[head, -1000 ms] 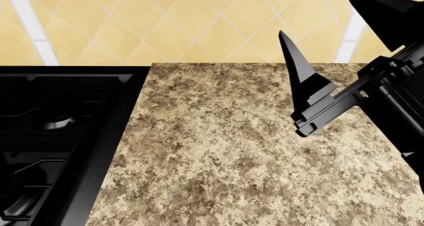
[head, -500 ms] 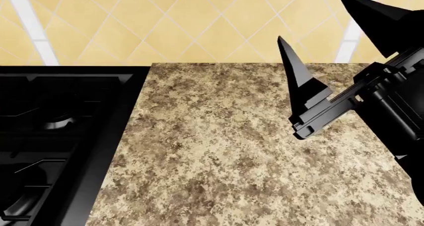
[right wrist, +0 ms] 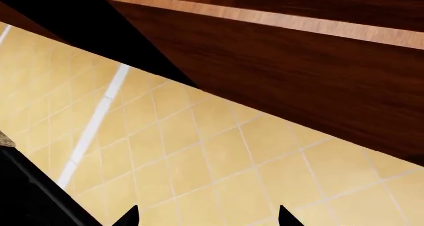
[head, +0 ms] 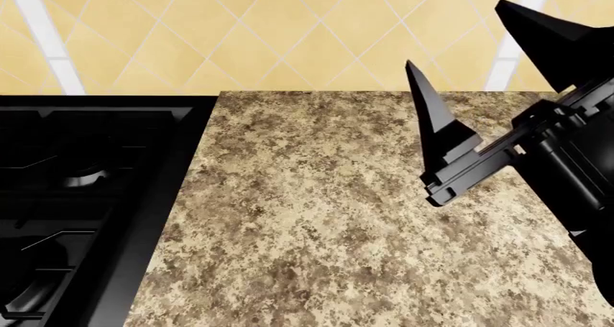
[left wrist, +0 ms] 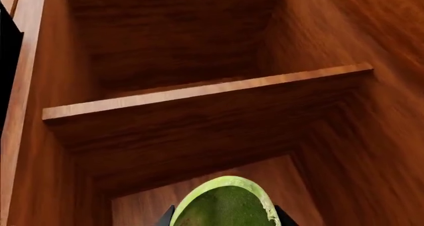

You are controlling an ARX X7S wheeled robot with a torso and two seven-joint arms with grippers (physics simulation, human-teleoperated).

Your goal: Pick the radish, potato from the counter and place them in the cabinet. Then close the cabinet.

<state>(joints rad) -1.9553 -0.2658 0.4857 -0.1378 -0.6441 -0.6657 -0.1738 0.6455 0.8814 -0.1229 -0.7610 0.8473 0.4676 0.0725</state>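
You see only the top of the radish [left wrist: 224, 205]; the left wrist picture's edge cuts off the rest, along with the left gripper [left wrist: 224, 221] around it. The right gripper [head: 494, 61] runs off the head view beside the counter [head: 317, 226].

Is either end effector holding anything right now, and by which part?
The left end effector holds the radish by its sides, inside the cabinet. The right end effector is open and empty.
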